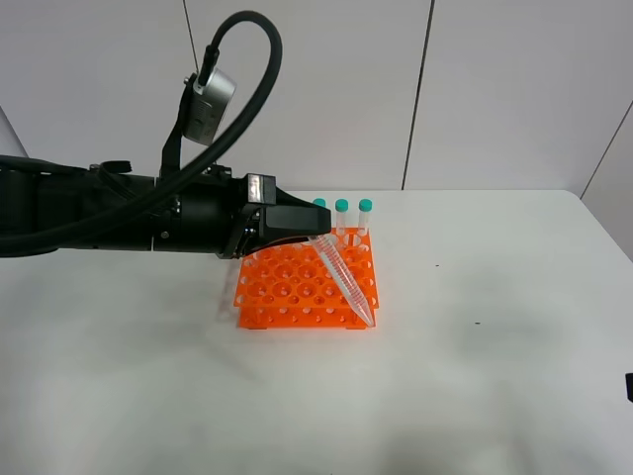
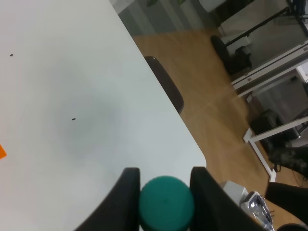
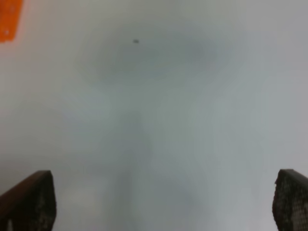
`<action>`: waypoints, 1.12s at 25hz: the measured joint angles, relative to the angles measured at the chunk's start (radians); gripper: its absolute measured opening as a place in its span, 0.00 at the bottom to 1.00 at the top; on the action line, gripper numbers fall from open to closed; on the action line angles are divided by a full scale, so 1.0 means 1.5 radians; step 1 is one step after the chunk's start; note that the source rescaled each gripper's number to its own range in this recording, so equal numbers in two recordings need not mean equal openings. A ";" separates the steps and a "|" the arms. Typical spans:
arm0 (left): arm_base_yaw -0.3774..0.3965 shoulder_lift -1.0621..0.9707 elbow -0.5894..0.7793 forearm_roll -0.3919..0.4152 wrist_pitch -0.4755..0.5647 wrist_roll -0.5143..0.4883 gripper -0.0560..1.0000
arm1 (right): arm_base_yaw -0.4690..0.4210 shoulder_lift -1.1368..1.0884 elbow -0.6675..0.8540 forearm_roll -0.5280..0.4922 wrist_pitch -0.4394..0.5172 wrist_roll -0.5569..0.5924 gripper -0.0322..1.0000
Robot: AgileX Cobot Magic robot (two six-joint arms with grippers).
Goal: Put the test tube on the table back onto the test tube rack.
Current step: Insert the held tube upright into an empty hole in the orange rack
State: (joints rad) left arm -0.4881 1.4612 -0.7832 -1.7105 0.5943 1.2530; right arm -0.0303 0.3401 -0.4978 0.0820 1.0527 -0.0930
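My left gripper (image 1: 316,237) is shut on the test tube (image 1: 346,282), gripping it at its teal cap (image 2: 166,204). The clear tube slants down to the right, and its conical tip is at the front right corner of the orange test tube rack (image 1: 292,287). I cannot tell whether the tip is in a hole. Three more teal-capped tubes (image 1: 341,210) stand upright in the rack's back row. My right gripper (image 3: 163,202) is open and empty over the white table (image 3: 168,120), with a corner of the rack (image 3: 9,19) just in view.
The table's right edge and rounded corner (image 2: 199,159) show in the left wrist view, with a wooden floor and metal stands beyond. The black left arm (image 1: 119,208) stretches over the table from the left. A wall stands behind the table.
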 joint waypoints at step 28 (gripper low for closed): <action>0.000 0.000 0.000 0.001 -0.004 0.000 0.06 | 0.044 -0.229 0.002 -0.001 -0.013 0.005 1.00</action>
State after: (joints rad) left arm -0.4881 1.4612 -0.7832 -1.7095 0.5888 1.2530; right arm 0.0353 -0.0036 -0.4945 0.0800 1.0330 -0.0849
